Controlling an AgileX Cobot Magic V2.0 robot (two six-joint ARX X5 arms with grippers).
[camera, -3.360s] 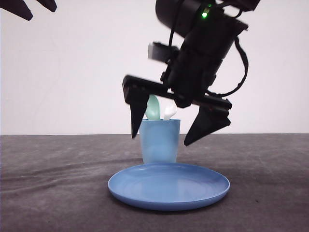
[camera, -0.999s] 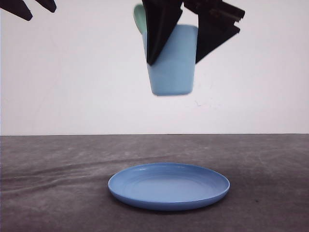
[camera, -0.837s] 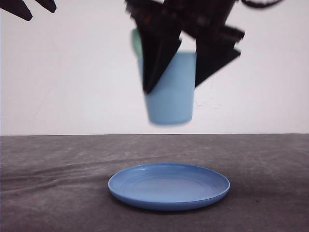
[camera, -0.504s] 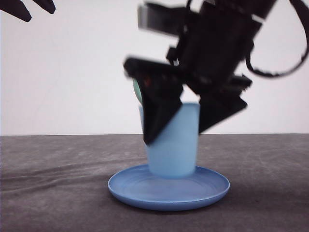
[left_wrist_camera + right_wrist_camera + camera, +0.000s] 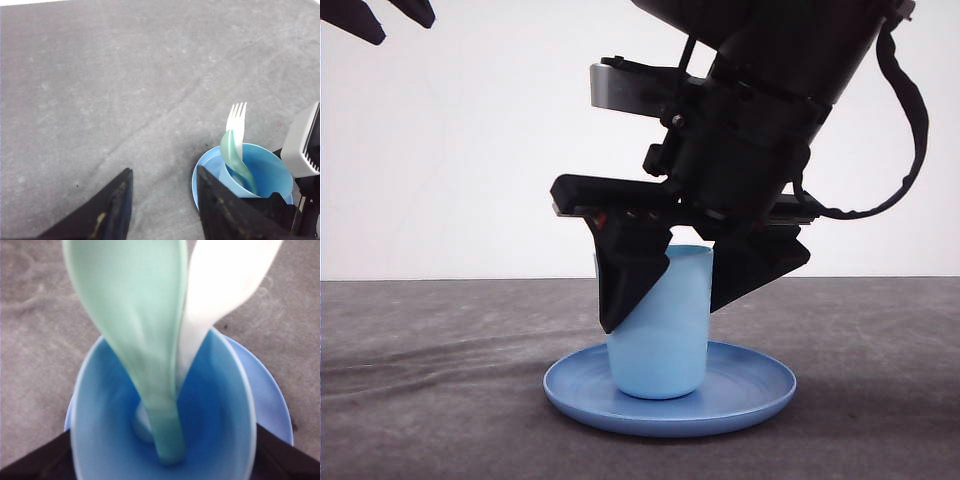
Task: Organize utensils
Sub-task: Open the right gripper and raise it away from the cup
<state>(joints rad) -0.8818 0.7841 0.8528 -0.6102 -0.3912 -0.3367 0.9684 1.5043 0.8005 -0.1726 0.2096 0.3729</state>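
The utensils stand in a light blue cup (image 5: 660,335): a white fork (image 5: 236,117) and a mint-green spoon (image 5: 234,159), both leaning on its rim. The right wrist view looks down on the spoon (image 5: 135,320) and the fork handle (image 5: 225,285) inside the cup (image 5: 220,415). The cup rests upright on a blue round plate (image 5: 760,385). My right gripper (image 5: 665,315) is shut on the cup, one finger on each side. My left gripper (image 5: 395,25) hangs open high at the left, and in its own view the left gripper (image 5: 164,170) holds nothing.
The grey table (image 5: 440,380) spreads around the plate on all sides. A white wall stands behind. The right arm's body (image 5: 770,120) looms over the cup, and its grey camera housing (image 5: 302,145) shows beside the cup (image 5: 265,175) in the left wrist view.
My right gripper has come down with the cup, from high in the air to the blue plate. Earlier the cup stood on the table behind the plate. The left gripper has stayed put.
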